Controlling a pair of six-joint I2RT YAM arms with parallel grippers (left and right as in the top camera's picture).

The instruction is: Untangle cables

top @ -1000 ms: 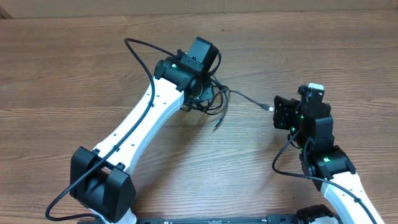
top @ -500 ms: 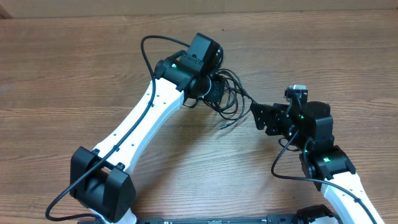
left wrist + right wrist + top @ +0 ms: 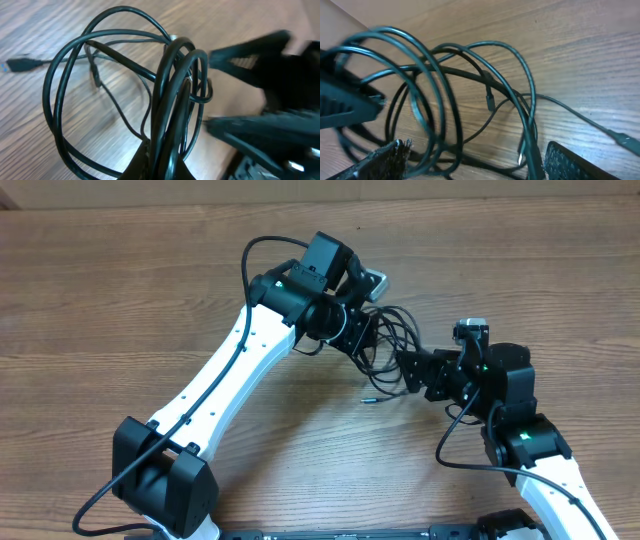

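Where gathered into one bunch, clamped by the left pincer (image 3: pixel 355 332), shut tight on the cables (image 3: pixel 125 90). Fanned out from that grip in overlapping black loops above the counter (image 3: pixel 120 280). Straddled on the opposite side of the cables by the right pincer (image 3: pixel 480 157), spread wide, strands passing between its fingers (image 3: pixel 387 157). One plug end (image 3: pixel 368 397) trailing just below the loops.

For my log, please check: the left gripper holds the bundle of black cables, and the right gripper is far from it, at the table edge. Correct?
Not quite. The right gripper is at the black cables, open, with loops between its fingers; the right wrist view shows it. The left gripper does hold the bundle.
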